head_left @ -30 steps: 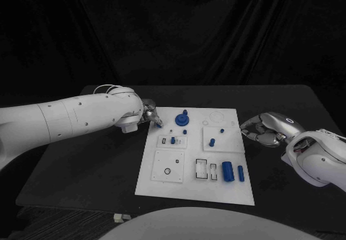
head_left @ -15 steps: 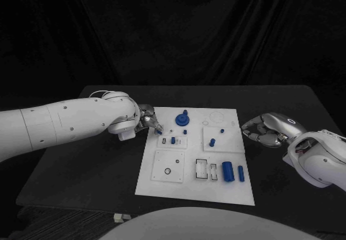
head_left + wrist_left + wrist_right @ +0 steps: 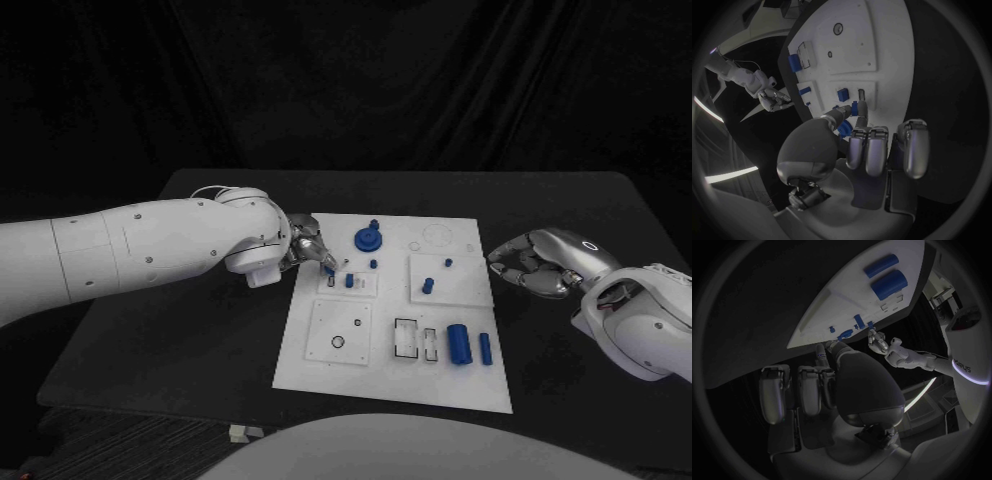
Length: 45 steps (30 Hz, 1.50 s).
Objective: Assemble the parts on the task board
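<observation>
Your left hand [image 3: 300, 247] pinches a small blue part [image 3: 855, 108] between thumb and finger, low over the task board [image 3: 389, 390] near its small slots — probably so you can seat it there, though the exact slot is hard to see. Your right hand [image 3: 534, 262] rests beside the board's right edge, fingers curled on nothing — out of the way.

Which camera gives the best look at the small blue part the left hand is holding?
The left wrist view: the small blue part sits pinched at the left hand fingertips, close up. The head view shows it tiny at the task board edge; the right wrist view shows it distant and unclear.
</observation>
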Each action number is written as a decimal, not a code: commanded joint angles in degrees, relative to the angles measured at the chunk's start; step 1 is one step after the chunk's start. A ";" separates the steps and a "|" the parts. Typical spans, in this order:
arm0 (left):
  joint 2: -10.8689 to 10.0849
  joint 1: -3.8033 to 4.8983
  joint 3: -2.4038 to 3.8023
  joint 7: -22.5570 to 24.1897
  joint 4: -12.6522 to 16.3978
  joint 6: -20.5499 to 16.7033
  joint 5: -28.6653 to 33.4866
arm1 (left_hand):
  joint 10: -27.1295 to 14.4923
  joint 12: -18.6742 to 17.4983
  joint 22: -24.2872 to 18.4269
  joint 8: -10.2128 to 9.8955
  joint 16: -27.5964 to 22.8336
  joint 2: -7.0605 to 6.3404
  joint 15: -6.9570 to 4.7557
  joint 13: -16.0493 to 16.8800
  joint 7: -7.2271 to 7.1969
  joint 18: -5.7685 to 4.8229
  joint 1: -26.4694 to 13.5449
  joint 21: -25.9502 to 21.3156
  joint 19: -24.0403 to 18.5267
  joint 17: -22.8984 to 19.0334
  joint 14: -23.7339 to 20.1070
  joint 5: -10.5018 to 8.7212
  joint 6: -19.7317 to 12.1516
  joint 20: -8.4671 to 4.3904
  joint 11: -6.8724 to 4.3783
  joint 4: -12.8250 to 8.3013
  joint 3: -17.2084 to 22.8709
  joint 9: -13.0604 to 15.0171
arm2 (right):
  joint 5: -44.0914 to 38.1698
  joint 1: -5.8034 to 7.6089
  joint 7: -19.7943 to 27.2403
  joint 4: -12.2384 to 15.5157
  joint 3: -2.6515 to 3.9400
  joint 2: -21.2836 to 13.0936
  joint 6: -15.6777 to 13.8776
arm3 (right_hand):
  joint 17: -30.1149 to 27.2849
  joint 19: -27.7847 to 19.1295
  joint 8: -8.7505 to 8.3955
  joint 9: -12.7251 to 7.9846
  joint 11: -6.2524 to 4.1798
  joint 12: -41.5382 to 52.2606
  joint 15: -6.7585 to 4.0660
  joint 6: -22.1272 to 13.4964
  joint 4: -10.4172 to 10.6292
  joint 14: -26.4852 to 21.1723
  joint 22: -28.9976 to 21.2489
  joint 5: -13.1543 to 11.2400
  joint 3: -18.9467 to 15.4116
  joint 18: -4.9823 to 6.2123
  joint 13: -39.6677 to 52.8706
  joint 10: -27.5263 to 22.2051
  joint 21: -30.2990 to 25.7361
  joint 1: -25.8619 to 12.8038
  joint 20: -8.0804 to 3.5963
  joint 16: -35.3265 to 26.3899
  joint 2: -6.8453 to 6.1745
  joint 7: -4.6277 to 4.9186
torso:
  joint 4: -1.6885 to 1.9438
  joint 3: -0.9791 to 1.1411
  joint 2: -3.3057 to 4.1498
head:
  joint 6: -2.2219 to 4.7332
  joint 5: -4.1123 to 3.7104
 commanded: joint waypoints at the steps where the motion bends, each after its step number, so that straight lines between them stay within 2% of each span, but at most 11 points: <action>1: 0.14 -0.38 0.03 0.08 0.25 -0.45 0.80 | 5.96 -0.25 12.19 -0.30 0.15 0.20 -0.34 15.09 0.22 0.92 -0.39 -0.25 -0.41 15.10 5.94 -0.54 0.11 -0.05 -0.30 0.50 -0.08 -0.13 | -0.14 -0.13 -0.86 0.15 0.03 -0.07 -0.11 | 14.71 5.88 -0.29 -0.10 0.25 0.15 0.48 0.42 0.02 6.03 14.95 0.20 0.47 -0.82 15.07 5.97 -0.16 0.48 0.49 -0.01 -0.14 0.00 | 0.09 0.04 0.03 | -0.01 -0.09; 10: 0.57 -0.99 0.03 0.31 0.15 -0.80 0.81 | 5.96 -0.25 12.16 -0.33 0.15 0.33 -0.34 15.09 0.21 0.95 -0.38 -0.34 -0.50 15.10 5.94 -0.61 0.08 -0.05 -0.30 0.55 0.00 -0.16 | -0.14 -0.26 -0.80 0.07 0.03 0.02 -0.04 | 14.65 5.86 -0.30 -0.12 0.27 0.15 0.49 0.41 -0.04 6.02 14.94 0.20 0.54 -0.81 15.07 5.97 -0.18 0.47 0.49 -0.03 -0.20 0.02 | 0.05 -0.03 -0.03 | -0.01 0.04; 30: 0.42 -1.25 0.02 -0.54 -0.26 -0.11 0.81 | 5.96 -0.25 12.13 -0.41 0.15 0.54 -0.35 15.09 0.17 0.97 -0.01 -0.41 -0.56 15.10 5.94 -0.57 -0.04 -0.06 -0.34 0.33 0.34 -0.20 | -0.14 -0.72 -0.79 0.03 0.03 -0.05 0.05 | 14.65 5.86 -0.30 -0.12 0.27 0.15 0.49 0.41 -0.04 6.02 14.94 0.20 0.54 -0.81 15.07 5.97 -0.18 0.47 0.49 -0.03 -0.20 0.02 | 0.05 -0.01 -0.08 | -0.01 0.42; 39: 0.32 -1.32 0.02 -0.29 -0.23 0.28 -2.27 | 5.96 -0.25 12.08 -0.30 0.15 0.22 -0.32 15.09 0.22 1.00 -0.29 -0.54 -0.66 15.10 5.94 -2.77 0.00 -0.04 -0.27 0.48 -0.04 -0.11 | -0.14 -0.82 -0.80 0.12 0.03 -0.04 0.04 | 14.61 5.83 -0.30 -0.14 0.28 0.15 0.50 0.44 -0.10 6.01 14.92 0.21 0.64 -0.80 15.07 5.97 -0.24 0.42 0.50 -0.05 -0.23 0.04 | -0.05 -0.05 0.02 | -0.01 0.41; 45: 0.44 -1.54 0.02 0.06 -0.28 0.36 -3.87 | 5.96 -0.25 12.11 -0.26 0.15 0.24 -0.32 15.09 0.23 0.98 -0.43 -0.44 -0.56 15.10 5.94 -3.13 0.08 -0.04 -0.27 0.63 -0.15 -0.10 | -0.14 -0.86 -0.82 0.15 0.03 -0.10 0.08 | 14.61 5.83 -0.30 -0.14 0.28 0.15 0.50 0.44 -0.10 6.01 14.92 0.21 0.64 -0.80 15.07 5.97 -0.24 0.42 0.50 -0.05 -0.23 0.04 | 0.04 -0.01 0.00 | -0.01 0.36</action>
